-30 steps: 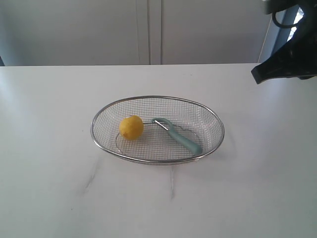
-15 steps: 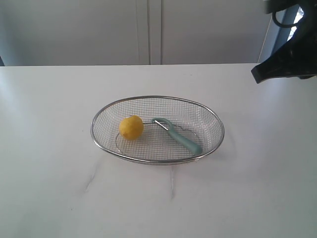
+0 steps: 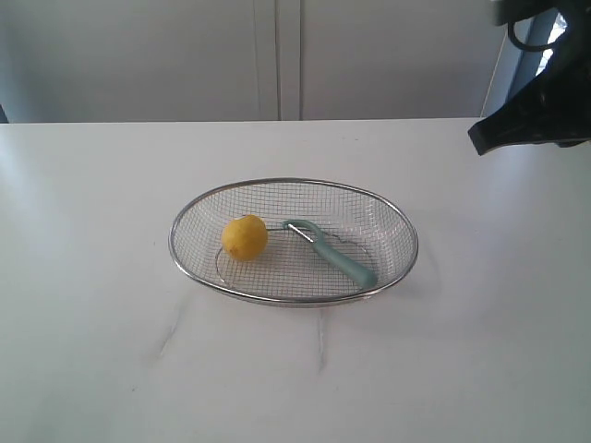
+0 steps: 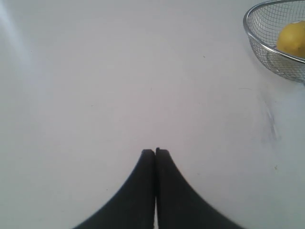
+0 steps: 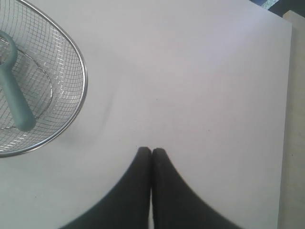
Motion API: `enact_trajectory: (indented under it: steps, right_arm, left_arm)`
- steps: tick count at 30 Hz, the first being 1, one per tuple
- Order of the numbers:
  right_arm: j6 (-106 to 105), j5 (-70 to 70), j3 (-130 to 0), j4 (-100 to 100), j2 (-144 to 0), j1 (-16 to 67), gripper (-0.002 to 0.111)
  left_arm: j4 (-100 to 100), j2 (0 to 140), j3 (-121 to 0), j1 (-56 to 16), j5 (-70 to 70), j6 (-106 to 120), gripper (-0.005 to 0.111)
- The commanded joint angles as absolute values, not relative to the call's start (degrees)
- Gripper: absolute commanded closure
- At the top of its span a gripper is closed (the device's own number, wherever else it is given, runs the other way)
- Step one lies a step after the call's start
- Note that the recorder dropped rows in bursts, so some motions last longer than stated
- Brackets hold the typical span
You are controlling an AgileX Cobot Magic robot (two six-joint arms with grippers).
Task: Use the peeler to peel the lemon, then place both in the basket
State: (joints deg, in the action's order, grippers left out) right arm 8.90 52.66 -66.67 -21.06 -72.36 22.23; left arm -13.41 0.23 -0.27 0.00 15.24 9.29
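All three views look down on the basket (image 3: 294, 181).

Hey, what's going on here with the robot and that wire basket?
Nothing is being handled right now. The small yellow lemon and the teal-handled peeler lie side by side inside the oval silver wire-mesh basket on the white table. The left hand and the right hand are both shut and empty, each over bare tabletop outside the basket.
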Motion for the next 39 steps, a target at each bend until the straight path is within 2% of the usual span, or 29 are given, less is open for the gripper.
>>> enact_trajectory:
  steps: [1,17,29,39]
  right_arm:
    - [9.07,52.27,-66.74,-21.15,-71.87,22.22,0.108]
    - [9.07,52.12,-66.74,-20.38,-67.68,22.22,0.108]
    - [9.07,52.12,-66.74,-20.38,-39.49,21.45,0.108]
    - [9.07,52.45,-66.74,-20.57,-16.46,11.06,0.108]
  left_arm:
    - [-14.15,0.0,0.0,0.0,14.94,9.1,0.107]
    - [-14.15,0.0,0.0,0.0,14.94,9.1,0.107]
    - [-14.15,0.0,0.0,0.0,14.94,9.1,0.107]
    - [-14.15,0.0,0.0,0.0,14.94,9.1,0.107]
